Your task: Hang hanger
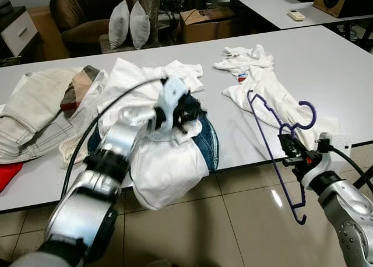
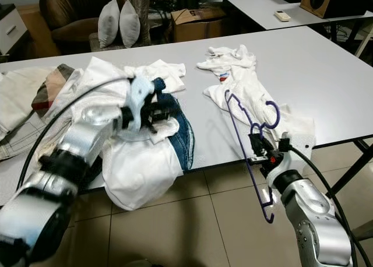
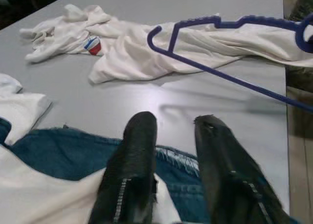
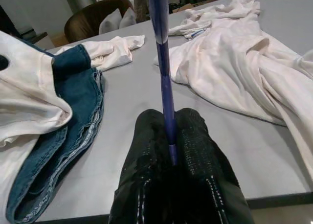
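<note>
Nearest to me is my left arm, silver, reaching up from the near left over the pile of clothes (image 1: 169, 162) at the table's near edge. My left gripper (image 3: 176, 131) hovers over that heap, fingers (image 3: 134, 155) parted with nothing between them, just above the blue jeans (image 3: 73, 155) that sit under white garments. On the right, my right gripper (image 1: 289, 147) is clenched on the purple hanger (image 1: 268, 144), pinching one of its thin bars tight between both fingers (image 4: 195, 155). That hanger is held off the near right edge of the grey table (image 1: 326, 63), tilted, its hook (image 1: 308, 112) up beside the gripper, one shoulder reaching far-left over the table and the lower end dangling down over the tiled floor (image 1: 245, 220). Just beyond it a white shirt (image 1: 256, 80) lies crumpled on the tabletop, close under the hanger's far shoulder. Beige trousers (image 1: 29, 115) lie far left on the table.
</note>
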{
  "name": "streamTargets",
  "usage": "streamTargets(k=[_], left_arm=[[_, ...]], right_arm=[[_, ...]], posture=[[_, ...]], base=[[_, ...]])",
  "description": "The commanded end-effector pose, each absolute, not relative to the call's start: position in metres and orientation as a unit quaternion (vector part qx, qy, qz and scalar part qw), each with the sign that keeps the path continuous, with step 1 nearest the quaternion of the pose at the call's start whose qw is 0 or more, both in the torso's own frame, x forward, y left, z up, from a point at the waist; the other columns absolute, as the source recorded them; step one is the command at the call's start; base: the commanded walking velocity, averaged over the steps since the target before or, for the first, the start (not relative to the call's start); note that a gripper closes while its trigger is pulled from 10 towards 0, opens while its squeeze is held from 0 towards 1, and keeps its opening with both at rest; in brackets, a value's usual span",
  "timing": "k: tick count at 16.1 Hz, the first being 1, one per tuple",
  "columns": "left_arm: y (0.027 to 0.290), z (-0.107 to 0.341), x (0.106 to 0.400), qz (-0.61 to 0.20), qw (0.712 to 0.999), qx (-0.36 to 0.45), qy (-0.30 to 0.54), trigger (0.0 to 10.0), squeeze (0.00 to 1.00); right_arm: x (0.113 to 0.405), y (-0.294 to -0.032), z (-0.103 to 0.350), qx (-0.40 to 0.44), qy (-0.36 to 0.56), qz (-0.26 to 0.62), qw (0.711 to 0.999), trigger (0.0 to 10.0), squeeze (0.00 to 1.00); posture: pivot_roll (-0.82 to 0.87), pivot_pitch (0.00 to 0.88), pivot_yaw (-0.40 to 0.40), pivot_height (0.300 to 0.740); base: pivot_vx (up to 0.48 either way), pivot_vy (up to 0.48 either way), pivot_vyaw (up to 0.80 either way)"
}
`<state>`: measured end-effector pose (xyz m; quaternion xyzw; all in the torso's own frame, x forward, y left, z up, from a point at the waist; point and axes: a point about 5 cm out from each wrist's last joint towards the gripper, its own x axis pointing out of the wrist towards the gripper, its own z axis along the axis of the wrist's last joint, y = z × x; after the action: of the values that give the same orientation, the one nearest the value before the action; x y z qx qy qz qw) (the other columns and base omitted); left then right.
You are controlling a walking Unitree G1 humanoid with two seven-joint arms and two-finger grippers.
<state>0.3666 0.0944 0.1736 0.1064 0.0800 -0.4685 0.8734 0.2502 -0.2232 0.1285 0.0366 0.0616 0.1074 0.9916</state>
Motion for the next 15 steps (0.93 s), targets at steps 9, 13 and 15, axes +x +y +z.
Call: streamTargets(k=[9,13,15], left_arm=[[0.198,0.207,0.341,-0.355,0.916,0.179,0.053,10.0,0.00],[0.156,0.189,0.320,-0.475,0.858,0.186,0.062,10.0,0.00],[0.146,0.175,0.321,-0.468,0.855,0.207,0.079,10.0,0.00]], right_arm=[[0.265,-0.206,0.131,0.026,0.055,0.155,0.986,10.0,0.00],[0.263,-0.208,0.130,0.012,0.066,0.156,0.985,10.0,0.00],[0.258,-0.217,0.130,0.002,0.073,0.140,0.987,10.0,0.00]], posture=[[0.02,0.000,0.044,0.740],[-0.02,0.002,0.043,0.740],[-0.03,0.002,0.051,0.740]], base=[[0.000,0.000,0.00],[0.000,0.000,0.00],[0.000,0.000,0.00]])
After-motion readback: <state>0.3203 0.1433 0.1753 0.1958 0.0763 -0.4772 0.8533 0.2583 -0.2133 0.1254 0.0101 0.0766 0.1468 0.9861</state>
